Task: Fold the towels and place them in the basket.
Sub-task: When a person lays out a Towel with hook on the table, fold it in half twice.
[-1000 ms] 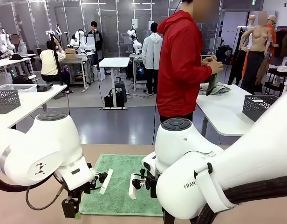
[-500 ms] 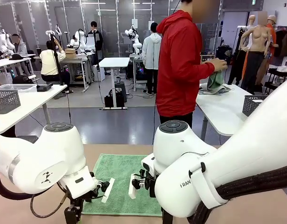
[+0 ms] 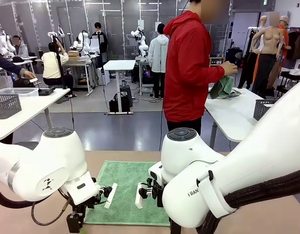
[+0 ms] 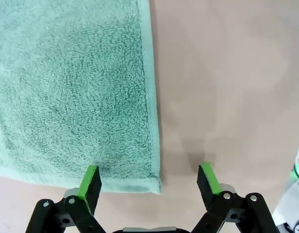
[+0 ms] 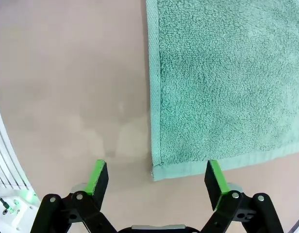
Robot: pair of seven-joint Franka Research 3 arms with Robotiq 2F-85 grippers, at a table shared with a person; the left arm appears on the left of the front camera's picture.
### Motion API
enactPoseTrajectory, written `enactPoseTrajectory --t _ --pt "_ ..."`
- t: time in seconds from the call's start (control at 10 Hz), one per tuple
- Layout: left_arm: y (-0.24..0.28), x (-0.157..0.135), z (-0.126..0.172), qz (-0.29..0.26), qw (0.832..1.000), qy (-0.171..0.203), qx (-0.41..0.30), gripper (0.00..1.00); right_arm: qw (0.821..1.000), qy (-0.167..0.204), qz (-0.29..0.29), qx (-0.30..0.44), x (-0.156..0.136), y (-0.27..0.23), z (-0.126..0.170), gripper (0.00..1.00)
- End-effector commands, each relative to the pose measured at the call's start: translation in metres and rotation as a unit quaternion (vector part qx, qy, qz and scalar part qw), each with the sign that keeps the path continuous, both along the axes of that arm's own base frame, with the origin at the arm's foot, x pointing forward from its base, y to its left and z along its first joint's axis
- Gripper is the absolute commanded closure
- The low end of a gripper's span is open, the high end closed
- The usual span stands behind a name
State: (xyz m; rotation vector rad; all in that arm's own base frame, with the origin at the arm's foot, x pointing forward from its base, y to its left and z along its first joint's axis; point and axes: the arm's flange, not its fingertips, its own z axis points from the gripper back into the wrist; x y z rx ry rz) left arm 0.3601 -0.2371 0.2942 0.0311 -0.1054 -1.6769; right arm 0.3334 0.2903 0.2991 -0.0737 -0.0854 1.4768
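Towel: mint green, spread flat on our table, between the two arms. We see no shift in it across the last second.
Left gripper: jaws wide apart, nothing held. In the front view it hangs low at the towel's near left corner. In the left wrist view that corner lies between the fingers, one pad over the hem and the other over bare table. We cannot tell whether the tips touch the cloth.
Right gripper: jaws wide apart, nothing held. In the right wrist view the towel's other near corner lies between the fingers, one pad at the hem and the other over bare table.
Left arm, change: lower than a second ago, and nearly level with its place half a second ago.
Right arm, change: sunk a little over the same second.
Person: red jacket, standing beyond our table and turned to a white table.
Cloth: grey-green, held by the person. A second ago both hands were bunched at it; now one arm is stretched out above it.
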Motion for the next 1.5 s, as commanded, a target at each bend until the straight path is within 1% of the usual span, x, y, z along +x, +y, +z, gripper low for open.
enactPoseTrajectory --t 0.0,0.1,0.4,0.6,0.7,1.1,1.2,1.3,1.4 --pt "-0.0028 0.0027 -0.0015 0.002 1.000 -0.019 0.004 0.20 1.000 -0.010 0.006 0.000 0.0023 0.0014 -0.0030 0.20" --pt "-0.0029 0.0022 -0.0008 0.004 1.000 -0.017 0.001 0.13 1.000 -0.005 0.007 -0.002 0.0022 0.0012 -0.0033 0.20" --pt "-0.0010 0.0019 -0.0002 0.007 1.000 -0.019 0.001 0.13 1.000 0.003 0.009 -0.004 0.0031 -0.0005 -0.0052 0.20" --pt "-0.0011 0.0022 -0.0006 0.008 1.000 -0.021 0.004 0.13 1.000 0.001 0.010 -0.005 0.0038 -0.0014 -0.0069 0.20" --pt "-0.0008 0.0022 -0.0007 0.008 1.000 -0.030 0.005 0.32 1.000 -0.005 0.005 -0.008 0.0039 -0.0012 -0.0072 0.39" --pt "0.0008 0.0028 0.0005 0.012 0.999 -0.042 0.003 0.32 1.000 -0.020 0.003 -0.006 0.0036 -0.0016 -0.0053 0.39" --pt "0.0007 0.0033 0.0007 0.013 0.999 -0.045 0.003 0.52 1.000 -0.025 0.002 -0.004 0.0044 -0.0014 -0.0059 0.59" --pt "0.0007 0.0030 0.0009 0.015 0.999 -0.046 0.003 0.40 1.000 -0.026 0.001 -0.003 0.0043 -0.0008 -0.0061 0.59" --pt "0.0007 0.0030 0.0007 0.015 0.999 -0.046 0.002 0.40 1.000 -0.027 0.000 -0.002 0.0046 -0.0006 -0.0062 0.59"
